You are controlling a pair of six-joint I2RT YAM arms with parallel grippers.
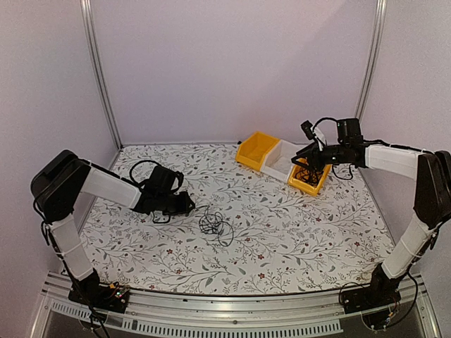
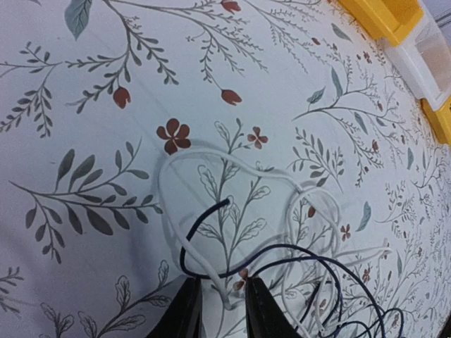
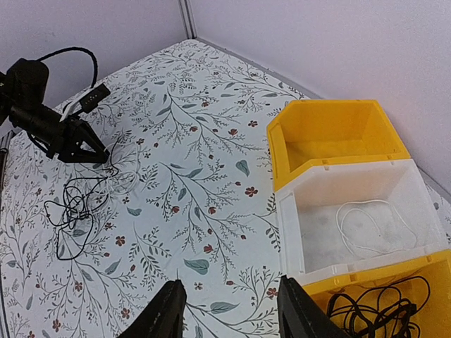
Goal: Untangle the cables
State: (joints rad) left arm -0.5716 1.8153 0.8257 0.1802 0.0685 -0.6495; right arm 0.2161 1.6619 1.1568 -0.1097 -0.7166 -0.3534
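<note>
Black cable tangle lies mid-left on floral table, unobstructed | left gripper: jaws slightly apart astride white wire, seemingly unclamped | right gripper: agape, empty | bins, three: far yellow bin bare, white bin holds one white loop, near yellow bin holds one black clump

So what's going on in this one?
A two-arm robot is working on a tangle of cables on the table. The left gripper is down at it, fingers either side of a white strand, not closed on it. The right gripper hangs open and empty by the near yellow bin, which holds black cables; the white bin beside it holds a white cable.
</note>
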